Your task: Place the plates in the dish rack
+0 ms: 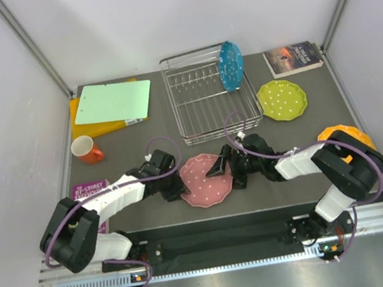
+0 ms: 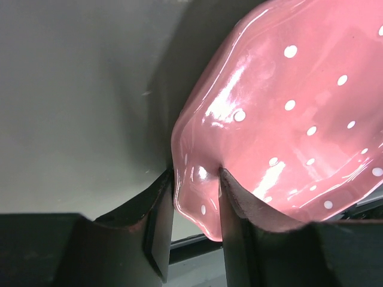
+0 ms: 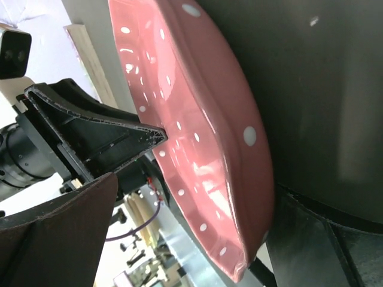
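We log pink scalloped dotted plate: left end effector clamps rim, right end effector gapes astride it; silver wire dish rack at twelve o'clock.

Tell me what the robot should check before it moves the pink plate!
1. Left tool pinching the rim of the pink plate: ok.
2. Right tool gripping firmly: not yet; one finger touches the plate's inside and the other is mostly hidden.
3. Free prongs in the dish rack: ok; only the blue plate stands there, at its right end.
4. Pink plate lifted off the table: cannot tell.
5. Yellow-green plate out of the way: ok; it lies flat to the right of the rack.
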Controlling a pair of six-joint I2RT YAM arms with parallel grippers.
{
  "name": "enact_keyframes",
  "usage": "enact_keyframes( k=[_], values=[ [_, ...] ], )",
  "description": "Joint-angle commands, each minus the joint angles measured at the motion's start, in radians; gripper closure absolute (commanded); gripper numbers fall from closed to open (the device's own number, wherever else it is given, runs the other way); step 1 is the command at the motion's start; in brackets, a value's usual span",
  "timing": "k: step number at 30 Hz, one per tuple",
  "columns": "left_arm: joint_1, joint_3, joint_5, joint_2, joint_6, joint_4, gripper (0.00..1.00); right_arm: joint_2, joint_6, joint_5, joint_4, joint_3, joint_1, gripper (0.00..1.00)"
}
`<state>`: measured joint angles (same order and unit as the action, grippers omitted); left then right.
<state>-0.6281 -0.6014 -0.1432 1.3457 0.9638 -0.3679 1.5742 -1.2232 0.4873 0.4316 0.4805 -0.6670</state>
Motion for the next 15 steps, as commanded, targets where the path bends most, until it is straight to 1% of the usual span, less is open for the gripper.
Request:
enact_keyframes(
  k=[1, 3, 4, 9, 12, 13, 15],
  values=[
    [-0.056, 0.035, -0.049, 0.059, -0.002, 0.130, 0.64, 0.011, 0.039, -0.177, -0.103, -0.051, -0.045, 0.07],
    [-0.064, 0.035, -0.050, 0.061, -0.013, 0.142, 0.64, -0.009, 0.054, -0.187, -0.114, -0.057, -0.030, 0.11],
    [-0.068, 0.034, -0.053, 0.061, -0.017, 0.147, 0.65, -0.017, 0.069, -0.188, -0.114, -0.059, -0.025, 0.17],
    [-0.114, 0.022, -0.076, 0.064, -0.028, 0.187, 0.65, -0.025, 0.096, -0.202, -0.070, -0.048, 0.006, 0.22],
    [-0.137, 0.017, -0.085, 0.072, -0.027, 0.193, 0.65, -0.020, 0.083, -0.191, -0.056, -0.037, 0.006, 0.29],
    [-0.142, 0.012, -0.087, 0.073, -0.028, 0.192, 0.65, -0.020, 0.079, -0.187, -0.047, -0.037, 0.004, 0.38],
    [-0.156, 0.011, -0.088, 0.072, -0.033, 0.188, 0.65, -0.028, 0.080, -0.182, -0.024, -0.039, 0.007, 0.47]
  ],
)
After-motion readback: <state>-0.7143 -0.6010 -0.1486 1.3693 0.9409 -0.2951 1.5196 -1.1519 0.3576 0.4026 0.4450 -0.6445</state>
